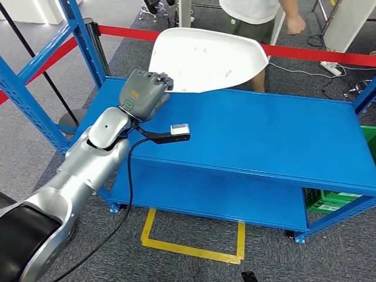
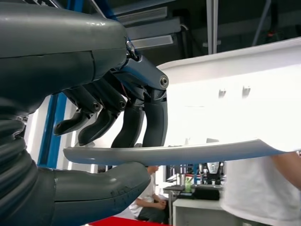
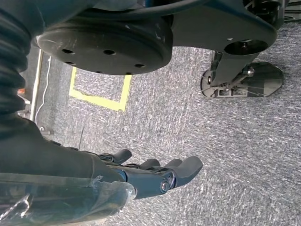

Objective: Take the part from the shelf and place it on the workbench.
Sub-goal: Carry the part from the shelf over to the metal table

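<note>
Part (image 1: 206,59) first: you have one white, smooth, curved panel, broad and thin, sitting in the upper middle of the head view, with your left hand (image 1: 143,94) holding it at its left edge above the far side of the blue surface (image 1: 275,135). In the left wrist view the part (image 2: 170,154) shows as a thin pale edge pinched between the dark fingers (image 2: 155,123) on one face and the thick grey thumb (image 2: 103,188) on the other. You can see faint dark specks on its glossy face.

That surface is a flat blue metal deck with a second blue level below it, framed by perforated blue uprights (image 1: 26,100) at the left of the frame. A green crate (image 1: 328,202) sits at the lower right, under the deck. The floor is grey carpet (image 1: 186,267) marked with one yellow tape outline (image 1: 195,247). One red barrier strip (image 1: 310,54) crosses the top of the frame, and one person (image 1: 257,17) stands behind it.

Your right hand (image 3: 156,174) hangs over the carpet, its dark fingers stretched out and lying close together, with nothing in them.
</note>
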